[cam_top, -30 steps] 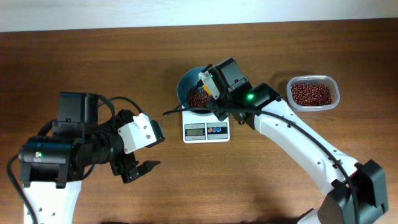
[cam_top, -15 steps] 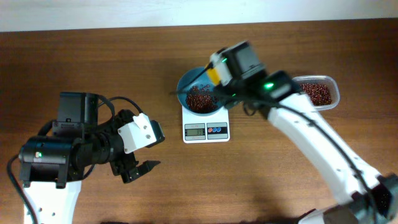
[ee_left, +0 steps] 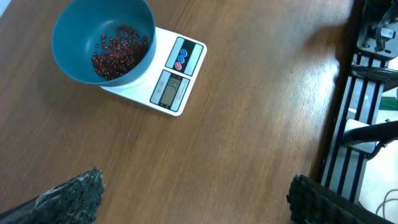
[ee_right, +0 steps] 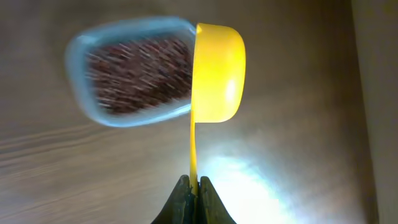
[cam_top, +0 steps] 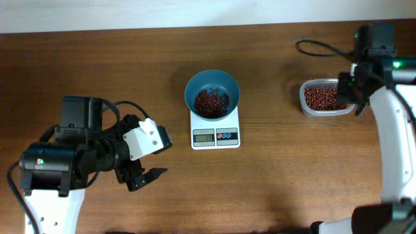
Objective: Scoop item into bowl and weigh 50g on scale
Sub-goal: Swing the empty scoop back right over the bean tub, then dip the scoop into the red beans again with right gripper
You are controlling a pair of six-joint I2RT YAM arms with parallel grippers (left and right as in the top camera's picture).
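The teal-blue bowl stands on the white scale at the table's middle, with a small heap of red-brown beans inside. It also shows in the left wrist view, on the scale. My right gripper is shut on the thin handle of a yellow scoop. It holds the scoop above the right end of the clear tub of beans. My left gripper is open and empty, high at the left, well away from the scale.
The clear tub sits at the right of the table, near the back. A black cable loops behind it. The left arm's bulky body fills the front left. A black frame stands beyond the table edge.
My right arm has swung from over the bowl to the far right, carrying the yellow scoop to the tub. The bowl is now uncovered. The left arm has not moved.
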